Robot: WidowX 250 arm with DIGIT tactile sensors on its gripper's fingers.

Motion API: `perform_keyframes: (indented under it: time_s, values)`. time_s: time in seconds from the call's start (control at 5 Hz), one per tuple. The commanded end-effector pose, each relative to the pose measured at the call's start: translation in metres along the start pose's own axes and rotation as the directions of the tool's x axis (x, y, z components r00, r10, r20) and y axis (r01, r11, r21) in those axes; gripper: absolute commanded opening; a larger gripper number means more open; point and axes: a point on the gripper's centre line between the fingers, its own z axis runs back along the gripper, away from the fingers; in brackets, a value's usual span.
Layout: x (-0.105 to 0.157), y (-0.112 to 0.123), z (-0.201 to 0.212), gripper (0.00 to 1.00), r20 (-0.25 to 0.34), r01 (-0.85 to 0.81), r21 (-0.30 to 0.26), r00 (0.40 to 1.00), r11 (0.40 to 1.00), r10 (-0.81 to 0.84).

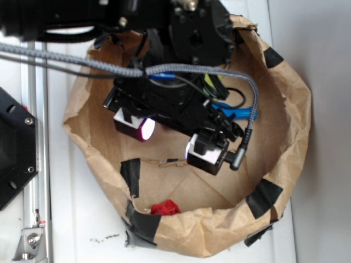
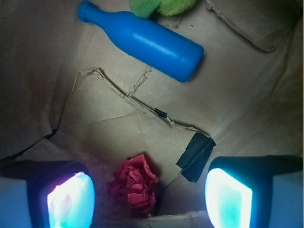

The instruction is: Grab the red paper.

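The red paper (image 1: 165, 207) is a small crumpled wad on the floor of the big brown paper bag (image 1: 296, 126), close to its near wall. In the wrist view the red paper (image 2: 135, 183) lies between and below the two glowing pads, nearer the left one, touching neither. My gripper (image 1: 173, 139) hangs open above the bag floor, some way from the wad in the exterior view. In the wrist view the gripper (image 2: 149, 202) shows its left pad (image 2: 71, 202) and right pad (image 2: 228, 199) wide apart.
A blue bottle (image 2: 147, 42) lies on its side at the far end of the bag floor, a green fuzzy thing (image 2: 161, 6) just beyond it. Black tape patches (image 2: 195, 156) mark the bag. A torn paper flap (image 2: 123, 95) crosses the floor. Bag walls surround everything.
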Motion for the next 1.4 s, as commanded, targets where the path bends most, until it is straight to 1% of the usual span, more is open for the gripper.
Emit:
perform_keyframes:
  time_s: [0.0, 0.2, 0.4, 0.6, 0.8, 1.0, 1.2]
  values:
    - [0.001, -0.004, -0.02, 1.0, -0.037, -0.005, 0.057, 0.999, 0.998, 0.007]
    - [0.002, -0.01, -0.043, 1.0, -0.005, 0.002, 0.118, 1.0, 0.993, -0.002]
    - [0.0, -0.015, -0.054, 1.0, 0.004, 0.006, 0.126, 1.0, 0.992, -0.007]
    - [-0.012, -0.021, -0.059, 1.0, 0.01, 0.021, 0.104, 1.0, 0.994, -0.022]
    - [-0.026, -0.022, -0.061, 1.0, 0.009, 0.035, 0.094, 0.999, 0.995, -0.036]
    - [-0.039, -0.017, -0.066, 1.0, -0.042, 0.054, 0.083, 0.998, 0.995, -0.05]
    - [-0.044, -0.014, -0.071, 1.0, -0.083, 0.059, 0.066, 0.995, 0.996, -0.054]
